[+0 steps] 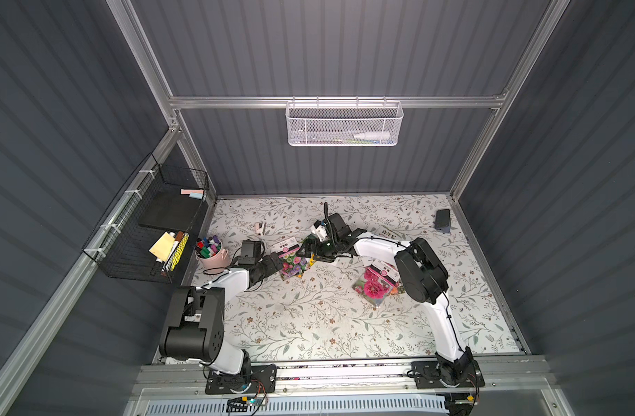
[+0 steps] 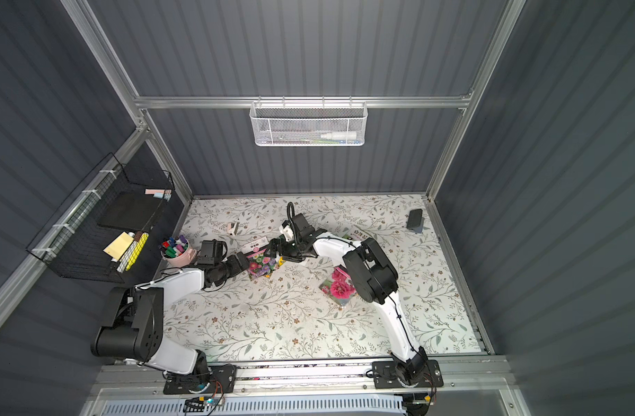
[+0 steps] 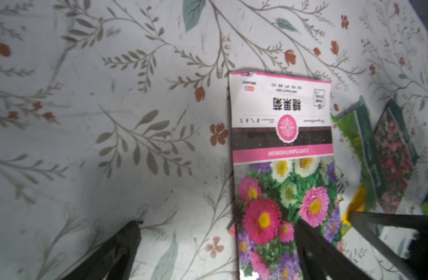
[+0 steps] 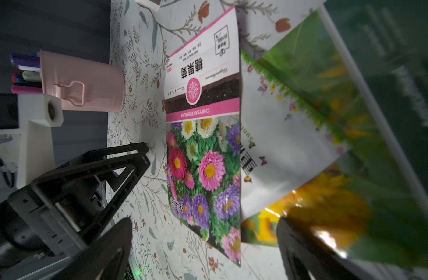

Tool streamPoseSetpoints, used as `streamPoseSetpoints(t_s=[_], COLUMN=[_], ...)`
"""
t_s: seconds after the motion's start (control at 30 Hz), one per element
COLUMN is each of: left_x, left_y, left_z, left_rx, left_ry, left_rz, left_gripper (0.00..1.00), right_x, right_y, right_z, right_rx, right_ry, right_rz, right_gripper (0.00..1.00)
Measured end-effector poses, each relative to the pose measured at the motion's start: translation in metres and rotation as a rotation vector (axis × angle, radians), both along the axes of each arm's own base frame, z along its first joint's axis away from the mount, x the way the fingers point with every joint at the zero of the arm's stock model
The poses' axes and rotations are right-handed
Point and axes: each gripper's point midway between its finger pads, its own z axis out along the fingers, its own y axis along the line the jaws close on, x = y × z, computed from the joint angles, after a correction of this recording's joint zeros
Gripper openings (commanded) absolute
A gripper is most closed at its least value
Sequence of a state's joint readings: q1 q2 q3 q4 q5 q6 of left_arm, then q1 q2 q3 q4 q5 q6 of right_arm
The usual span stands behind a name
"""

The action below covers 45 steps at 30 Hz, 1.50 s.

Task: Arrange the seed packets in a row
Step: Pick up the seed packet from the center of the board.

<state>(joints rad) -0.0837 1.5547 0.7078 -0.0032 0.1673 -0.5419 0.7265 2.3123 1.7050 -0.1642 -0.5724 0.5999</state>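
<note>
Seed packets (image 1: 375, 284) look light, thin, glossy and floppy; lying flat on the desk (image 1: 308, 324), they probably want pinching at a free edge. The chrysanthemum packet (image 3: 280, 145) lies near the pink cup (image 4: 86, 84), overlapping a sunflower packet (image 4: 280, 145) beyond. Left claw (image 3: 219, 224) and right claw (image 4: 203, 220) gape over it, empty.

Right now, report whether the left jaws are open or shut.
Open: the left gripper has its jaws wide apart, one over the chrysanthemum packet, nothing clamped.
</note>
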Motion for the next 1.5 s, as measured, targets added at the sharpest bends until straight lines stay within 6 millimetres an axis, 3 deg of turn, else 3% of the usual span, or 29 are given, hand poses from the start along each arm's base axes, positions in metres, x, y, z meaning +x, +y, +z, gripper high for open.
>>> streamPoseSetpoints(t_s=[0.17, 0.27, 0.53, 0.77, 1.2, 1.5], left_x=[0.015, 0.023, 0.038, 0.03, -0.001, -0.006], left_y=[-0.011, -0.02, -0.042, -0.044, -0.046, -0.048], left_z=[0.004, 0.005, 0.002, -0.003, -0.015, -0.015], left_rx=[-0.08, -0.149, -0.318, -0.36, -0.362, -0.372], left_ry=[-0.034, -0.049, -0.042, 0.01, 0.157, 0.184], left_rz=[0.005, 0.006, 0.005, 0.021, 0.032, 0.023], left_gripper=[0.98, 0.92, 0.58, 0.43, 0.0, 0.0], right_x=[0.011, 0.013, 0.01, 0.008, 0.001, -0.009], right_y=[0.013, 0.019, 0.021, 0.018, 0.009, -0.004], right_z=[-0.003, -0.005, -0.009, -0.013, -0.014, -0.014], right_rx=[0.025, 0.046, 0.07, 0.081, 0.076, 0.05], right_ry=[0.017, 0.037, 0.084, 0.086, 0.089, 0.093], right_rz=[-0.006, -0.008, -0.019, -0.021, -0.028, -0.042], right_gripper=[0.87, 0.79, 0.71, 0.6, 0.59, 0.56])
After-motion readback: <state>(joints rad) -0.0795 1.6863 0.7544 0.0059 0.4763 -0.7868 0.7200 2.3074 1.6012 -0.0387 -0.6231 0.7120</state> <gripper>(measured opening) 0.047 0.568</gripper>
